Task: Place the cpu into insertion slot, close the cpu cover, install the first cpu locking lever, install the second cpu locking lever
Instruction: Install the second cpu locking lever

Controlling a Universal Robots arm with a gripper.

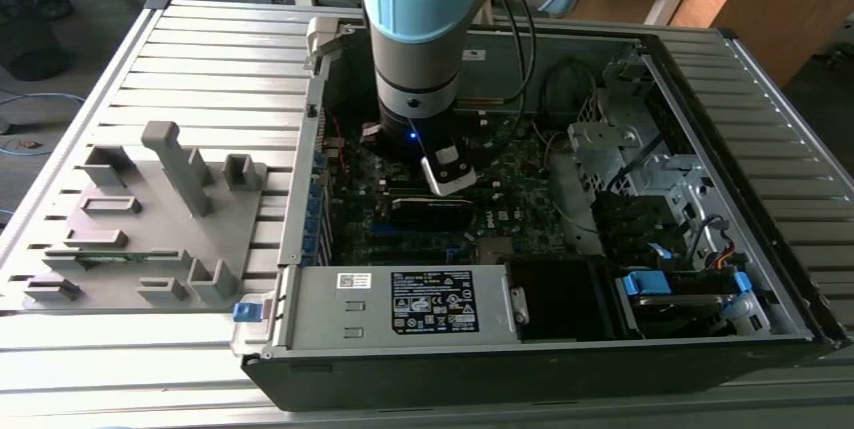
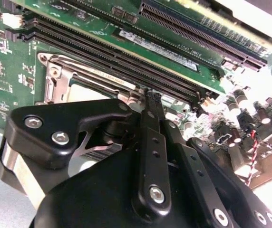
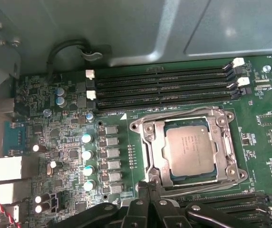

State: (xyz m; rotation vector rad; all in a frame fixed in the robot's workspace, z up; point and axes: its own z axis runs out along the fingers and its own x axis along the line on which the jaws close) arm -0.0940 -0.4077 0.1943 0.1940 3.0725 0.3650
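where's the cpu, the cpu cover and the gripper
cpu [image 3: 191, 151], first wrist view, middle of its silver top
cpu cover [image 3: 156, 142], first wrist view, frame's side bar
gripper [image 3: 148, 186], first wrist view, at its fingertips

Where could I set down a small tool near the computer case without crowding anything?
The slatted table lies bare beyond the grey fixture tray, and also at the exterior view's right past the computer case. Inside, around the arm and motherboard, cables and drive cages crowd everything.

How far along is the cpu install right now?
Done: the cpu sits in the insertion slot, and the cpu cover lies flat around it. In hand: the gripper is at the socket's edge, fingertips together. Left: I can't tell whether either locking lever is latched.
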